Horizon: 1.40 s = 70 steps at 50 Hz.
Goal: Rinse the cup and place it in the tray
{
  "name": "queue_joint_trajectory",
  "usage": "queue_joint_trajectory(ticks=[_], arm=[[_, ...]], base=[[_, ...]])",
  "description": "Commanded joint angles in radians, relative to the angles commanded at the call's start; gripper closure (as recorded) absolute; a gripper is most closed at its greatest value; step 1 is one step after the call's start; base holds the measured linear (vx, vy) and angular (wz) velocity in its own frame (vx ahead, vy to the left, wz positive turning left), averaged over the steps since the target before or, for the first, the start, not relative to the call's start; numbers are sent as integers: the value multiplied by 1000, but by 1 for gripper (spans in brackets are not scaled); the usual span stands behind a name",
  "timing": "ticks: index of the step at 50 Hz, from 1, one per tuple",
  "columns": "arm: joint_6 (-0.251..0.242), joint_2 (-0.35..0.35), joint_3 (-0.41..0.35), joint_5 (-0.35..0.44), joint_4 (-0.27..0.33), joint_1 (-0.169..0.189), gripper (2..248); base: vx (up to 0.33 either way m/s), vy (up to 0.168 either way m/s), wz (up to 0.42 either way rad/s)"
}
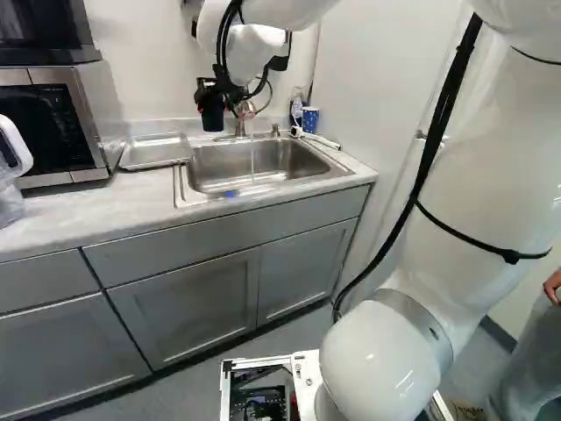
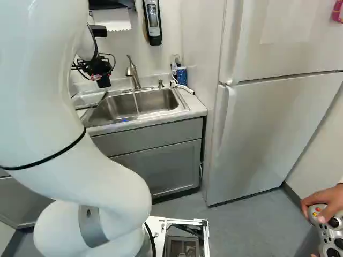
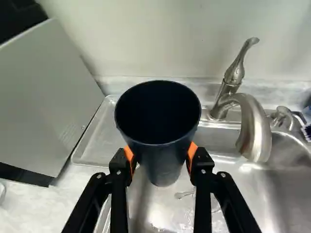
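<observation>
My gripper (image 1: 230, 91) hangs over the sink's end nearest the tray, holding a dark cup (image 1: 213, 114). In the wrist view the gripper (image 3: 161, 158) is shut on the cup (image 3: 163, 162), an orange pad touching each side of its wall. The cup's round mouth shows, its inside dark. A shallow metal tray (image 3: 99, 133) lies on the counter beside the sink, partly behind the cup in that view. The metal sink (image 1: 206, 171) has a curved faucet (image 3: 255, 128) beside the cup, apart from it. A thin stream of water falls into the basin in the left base view.
A microwave (image 1: 53, 123) stands beside the tray. Behind the sink's far corner are a blue patterned cup (image 1: 310, 119) and a white hose-like thing. A refrigerator (image 2: 262, 128) stands right of the counter. A person's hand holds a controller at the right base view's edge.
</observation>
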State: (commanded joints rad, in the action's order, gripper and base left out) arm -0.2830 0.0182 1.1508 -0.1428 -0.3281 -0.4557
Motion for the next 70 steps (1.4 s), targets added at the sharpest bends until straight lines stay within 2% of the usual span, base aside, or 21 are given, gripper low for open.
queue_joint_trajectory(ticks=[21,35,70], arm=[[0,6,6,0,0,-6,129],[0,37,38,29,0,-39,129],[0,147,123,170,-9,-123,129]], base=[[0,0,0],[0,0,0],[0,0,0]])
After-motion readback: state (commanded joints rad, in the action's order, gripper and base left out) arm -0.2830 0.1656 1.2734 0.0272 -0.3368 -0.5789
